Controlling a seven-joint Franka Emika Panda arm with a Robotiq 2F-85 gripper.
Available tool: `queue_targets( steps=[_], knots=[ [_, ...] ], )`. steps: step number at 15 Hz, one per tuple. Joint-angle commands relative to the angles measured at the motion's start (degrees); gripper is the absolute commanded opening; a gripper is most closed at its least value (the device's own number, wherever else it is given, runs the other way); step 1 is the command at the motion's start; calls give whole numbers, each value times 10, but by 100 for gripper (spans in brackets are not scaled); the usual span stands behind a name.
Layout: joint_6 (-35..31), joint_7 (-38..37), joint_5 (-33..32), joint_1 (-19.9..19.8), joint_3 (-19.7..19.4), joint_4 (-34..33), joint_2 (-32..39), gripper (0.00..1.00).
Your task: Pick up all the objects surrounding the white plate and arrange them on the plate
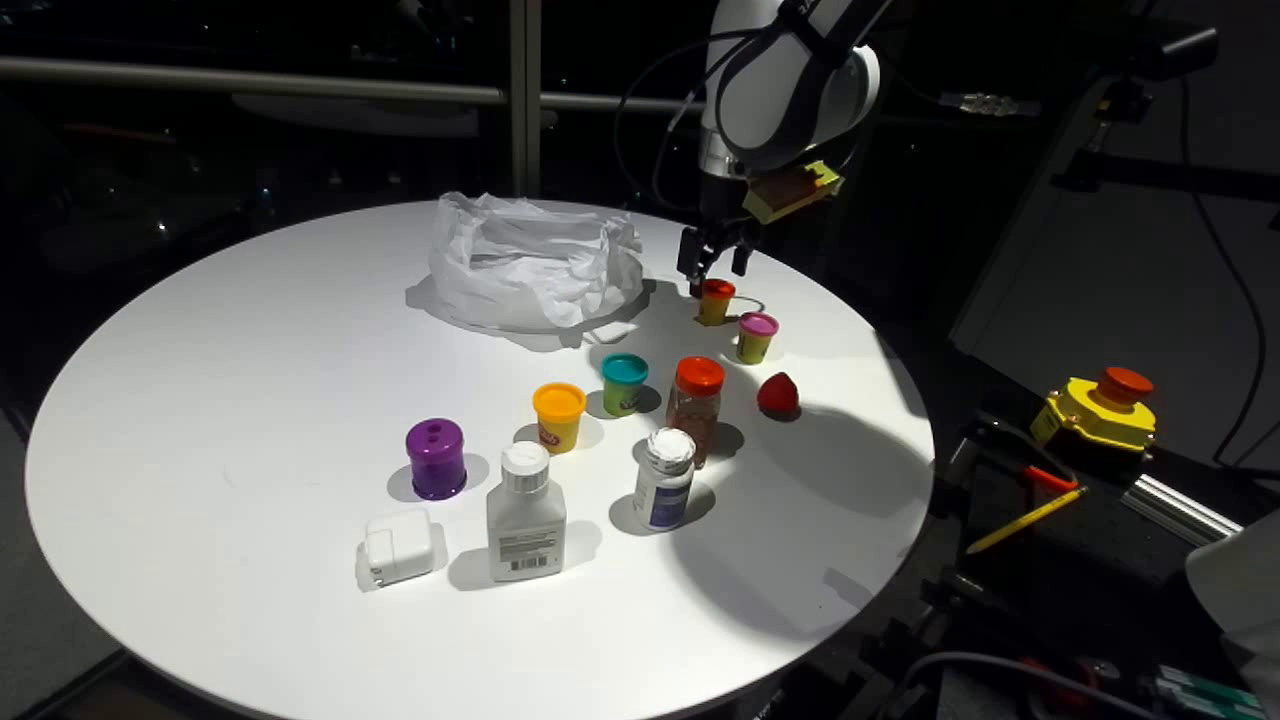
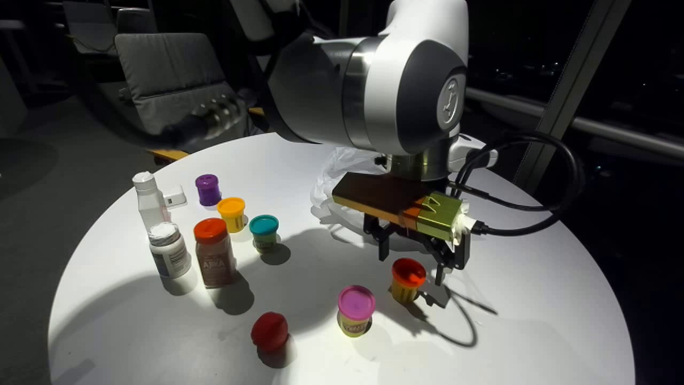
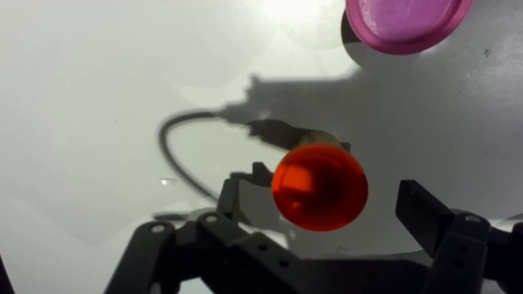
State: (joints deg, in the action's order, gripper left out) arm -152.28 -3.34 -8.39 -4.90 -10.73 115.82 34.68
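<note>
Dark for the most part beyond a round white desk [image 1: 250,350] beneath the fingers [image 3: 423,218]. Wide apart, clamped on nothing, on either side of a red tub [image 3: 320,187] in the wrist view. Upright, long axis vertical, about midway between the fingers there and apparently touching neither. Hard to tell how high above its top. Probably lined up for a straight descent, then a squeeze across the round top, without any turn. Just beyond the red tub from the fingers, a pink tub [image 2: 356,310]. Farther out from the fingers, a red lump [image 2: 270,331] and a teal tub [image 2: 264,233]. Left of the fingers in an exterior view, across a gap, the plate [image 1: 475,285], likely to need a lift and sideways carry over its crinkled rim.
</note>
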Motion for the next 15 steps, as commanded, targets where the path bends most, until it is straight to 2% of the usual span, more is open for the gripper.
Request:
queue_targets(
  steps=[1,4,6,9,11,13,15],
  knots=[
    [11,-5,11,-2,4,-30,18,68],
    [24,-5,21,-5,9,-36,19,42],
    [41,-12,30,-5,8,-34,9,28],
    [66,-33,35,3,-5,-17,-26,28],
    [97,-61,13,26,-24,-16,-71,28],
    [115,-90,-25,50,-40,-41,-91,28],
    [140,-107,-67,69,-42,-94,-96,28]
  ],
)
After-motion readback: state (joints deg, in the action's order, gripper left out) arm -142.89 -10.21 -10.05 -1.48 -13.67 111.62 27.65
